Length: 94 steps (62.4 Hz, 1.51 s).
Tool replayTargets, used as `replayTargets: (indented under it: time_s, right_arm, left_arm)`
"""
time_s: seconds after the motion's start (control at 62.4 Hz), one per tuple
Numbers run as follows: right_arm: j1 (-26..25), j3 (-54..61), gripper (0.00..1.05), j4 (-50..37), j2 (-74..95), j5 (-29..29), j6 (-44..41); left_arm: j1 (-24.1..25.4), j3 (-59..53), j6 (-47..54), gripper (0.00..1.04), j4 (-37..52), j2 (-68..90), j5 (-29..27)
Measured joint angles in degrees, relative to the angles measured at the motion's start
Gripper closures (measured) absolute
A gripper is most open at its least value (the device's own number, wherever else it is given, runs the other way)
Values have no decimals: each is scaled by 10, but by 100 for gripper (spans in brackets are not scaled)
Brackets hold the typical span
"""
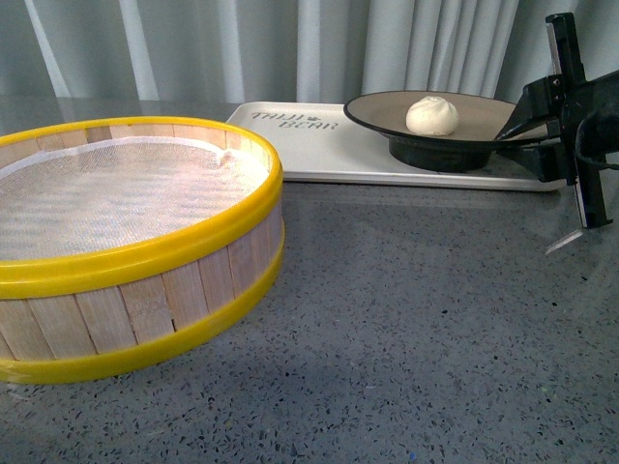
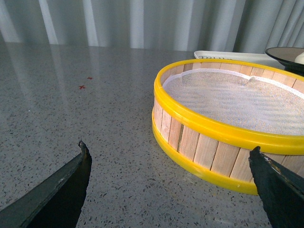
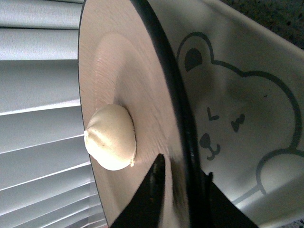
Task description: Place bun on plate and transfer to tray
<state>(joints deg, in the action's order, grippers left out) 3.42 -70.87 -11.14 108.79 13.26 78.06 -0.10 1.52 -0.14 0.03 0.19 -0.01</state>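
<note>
I see the bun point(image 1: 432, 115) sitting near the middle of the plate point(image 1: 387, 108), and the plate is on the right end of the tray point(image 1: 319, 145) at the back of the counter point(image 1: 416, 319). My right gripper point(image 1: 511, 133) is clamped on the plate's right rim, one finger point(image 3: 151, 194) over the beige inside, the other beneath. My left gripper point(image 2: 171, 152) hangs spread wide and empty beside the yellow-rimmed steamer basket point(image 1: 126, 242).
</note>
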Motion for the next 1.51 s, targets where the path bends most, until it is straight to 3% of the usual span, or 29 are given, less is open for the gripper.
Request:
replayTargets:
  time_s: [0.176, 0.449, 0.785, 1.105, 1.282, 1.378, 1.506]
  right_arm:
    - [-6, -18, 48, 1, 5, 3, 4]
    - [-5, -21, 7, -4, 3, 2, 4]
    - [3, 11, 9, -26, -28, -2, 8]
    - [-16, 107, 9, -27, -136, -47, -39]
    - [-51, 205, 9, -46, -243, -126, -136]
    - [-98, 288, 9, -107, -342, -200, -271]
    - [-153, 381, 9, -200, -438, -245, -437]
  left_arm:
    - [0, 0, 0, 7, 0, 0, 0]
    - [0, 0, 0, 7, 0, 0, 0]
    - [0, 0, 0, 7, 0, 0, 0]
    - [0, 0, 0, 7, 0, 0, 0]
    - [0, 0, 0, 7, 0, 0, 0]
    - [0, 0, 0, 7, 0, 0, 0]
    - [0, 0, 0, 7, 0, 0, 0]
